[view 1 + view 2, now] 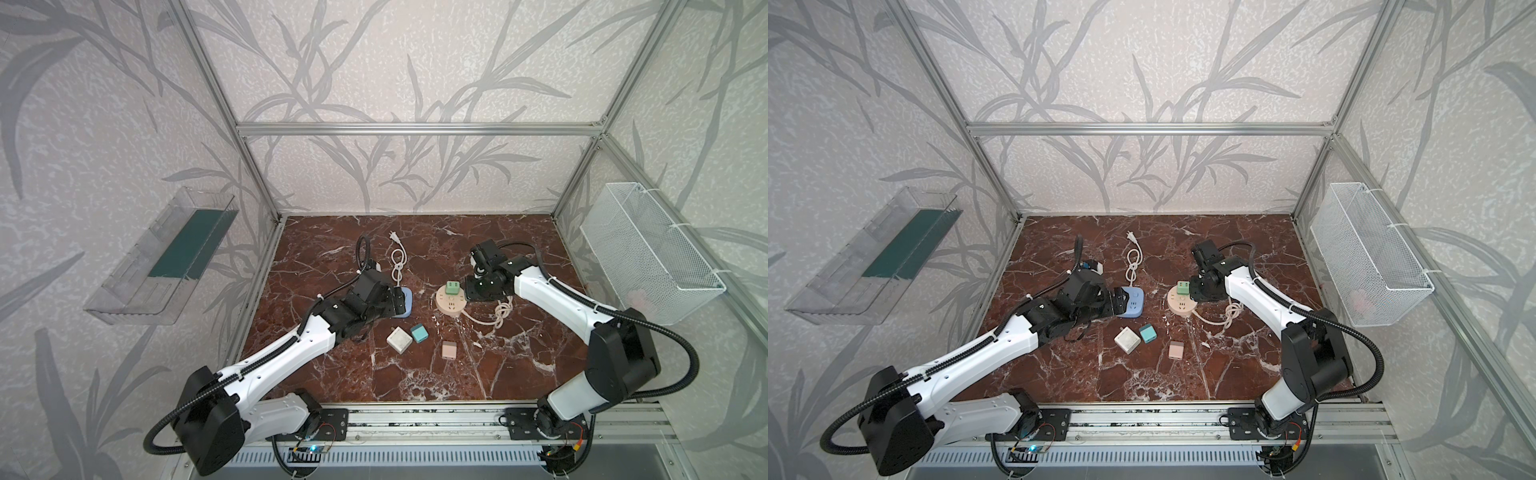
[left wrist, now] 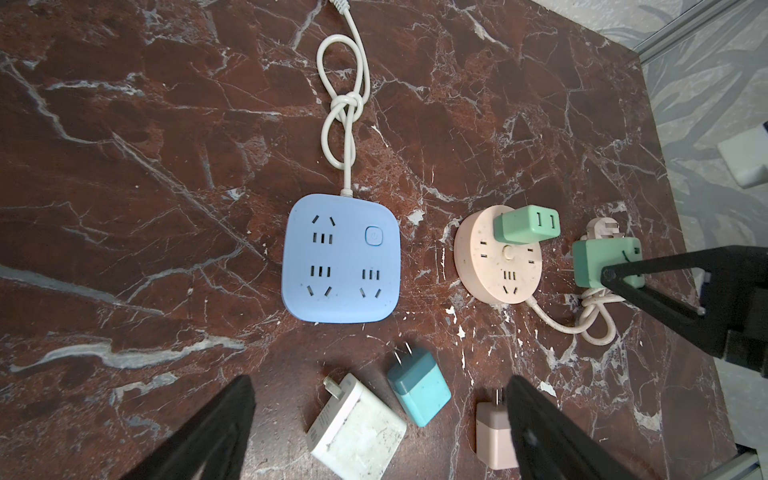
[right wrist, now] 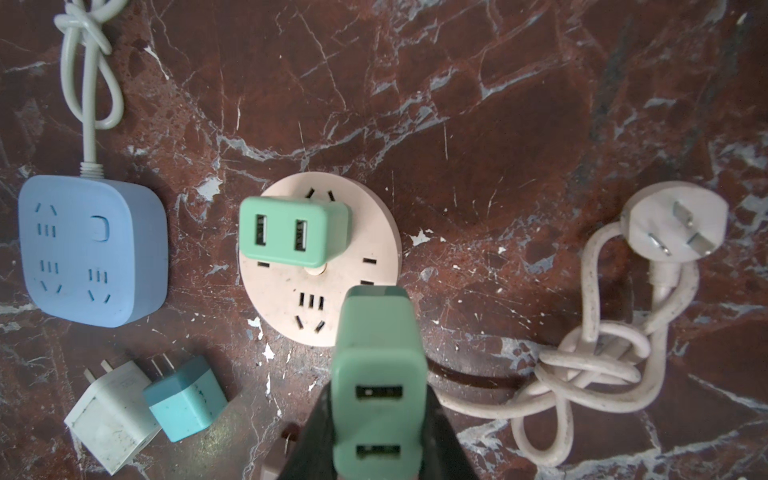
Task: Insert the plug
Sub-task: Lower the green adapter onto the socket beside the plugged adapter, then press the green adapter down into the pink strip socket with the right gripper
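Bench [image 1: 457, 374] room: near edge and far right corner bare. White plug [image 1: 399, 340], teal plug [image 1: 419, 333] and pink plug [image 1: 449, 350] loose near centre.
Right tool [image 3: 376, 419] clenched on green plug [image 3: 376, 332], over right edge of round pink strip [image 3: 274, 286]; contact unclear.
Left tool [image 2: 380, 386] released above blue strip [image 2: 340, 262].
Wire basket [image 1: 648, 249], right wall: faint pinkish item.
Clear tray [image 1: 137, 270], left wall: green liner.

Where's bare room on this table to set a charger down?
Bare table along its near edge, in front of the pink adapter, and at the back behind the round power strip. Crowded mid-table: blue power strip, white adapter, teal adapter.
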{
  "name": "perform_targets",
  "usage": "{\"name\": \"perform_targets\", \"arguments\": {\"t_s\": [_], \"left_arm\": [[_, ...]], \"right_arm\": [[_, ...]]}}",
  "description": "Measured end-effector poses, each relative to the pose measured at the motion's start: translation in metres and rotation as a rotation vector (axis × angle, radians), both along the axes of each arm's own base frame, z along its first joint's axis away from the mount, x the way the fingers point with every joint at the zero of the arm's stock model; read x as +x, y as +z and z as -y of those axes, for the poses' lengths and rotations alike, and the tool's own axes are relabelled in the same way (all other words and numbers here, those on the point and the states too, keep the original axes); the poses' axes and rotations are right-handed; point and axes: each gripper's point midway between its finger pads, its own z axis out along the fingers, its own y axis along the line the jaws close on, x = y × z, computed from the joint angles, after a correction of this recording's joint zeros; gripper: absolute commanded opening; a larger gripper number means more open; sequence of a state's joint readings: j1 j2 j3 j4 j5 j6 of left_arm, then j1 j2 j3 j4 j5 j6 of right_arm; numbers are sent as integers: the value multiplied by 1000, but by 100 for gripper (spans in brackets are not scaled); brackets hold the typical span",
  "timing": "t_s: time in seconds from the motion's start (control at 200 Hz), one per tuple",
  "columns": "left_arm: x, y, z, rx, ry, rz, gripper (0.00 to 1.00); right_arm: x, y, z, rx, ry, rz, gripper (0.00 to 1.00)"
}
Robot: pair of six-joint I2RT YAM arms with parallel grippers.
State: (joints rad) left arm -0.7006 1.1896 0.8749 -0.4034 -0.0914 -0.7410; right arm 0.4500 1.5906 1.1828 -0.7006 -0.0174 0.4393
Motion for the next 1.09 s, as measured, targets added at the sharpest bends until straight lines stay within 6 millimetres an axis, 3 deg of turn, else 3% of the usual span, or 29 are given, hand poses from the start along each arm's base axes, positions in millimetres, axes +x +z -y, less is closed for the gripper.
{"name": "perform_targets", "arguments": {"t_s": [1.095], "left_arm": [[1,-6,2,-13,-3,5,92]], "right_arm": [[10,-23,-7,17,-15,-54,0]]}}
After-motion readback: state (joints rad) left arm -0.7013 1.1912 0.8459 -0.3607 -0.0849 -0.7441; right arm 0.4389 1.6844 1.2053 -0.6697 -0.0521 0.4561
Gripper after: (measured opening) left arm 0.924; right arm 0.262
